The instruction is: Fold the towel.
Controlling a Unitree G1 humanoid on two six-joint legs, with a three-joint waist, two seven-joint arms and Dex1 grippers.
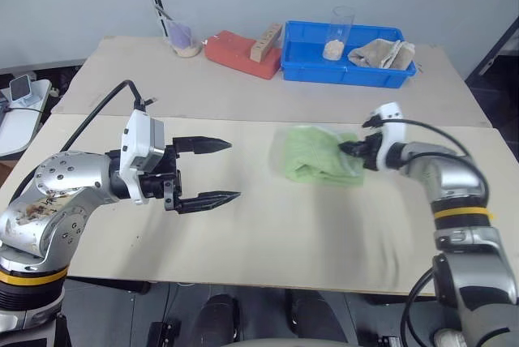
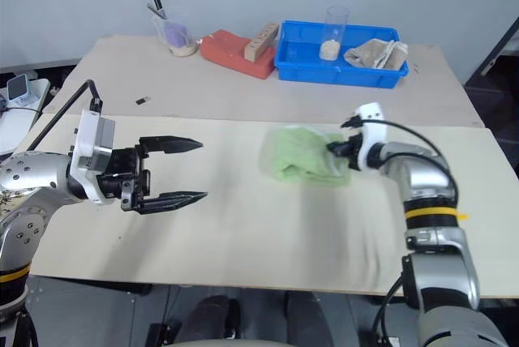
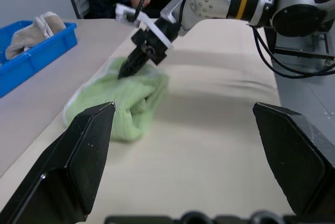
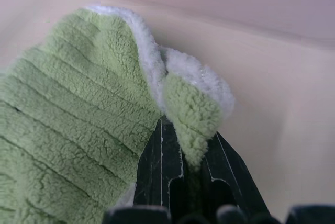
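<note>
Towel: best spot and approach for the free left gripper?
Judgement: take the towel at its far-left edge, coming from the robot's left. The right gripper is shut on the right-hand white-edged corner, and the open left gripper already faces the bunched left side.

The towel [image 1: 316, 156] lies bunched on the near surface [image 1: 268, 242], right of centre of the frame. The right pincer [image 1: 353, 151] touches its right edge; the left pincer [image 1: 212, 172] hangs well apart at left. At upper right, on the far surface, sits a bin [image 1: 312, 67].
</note>
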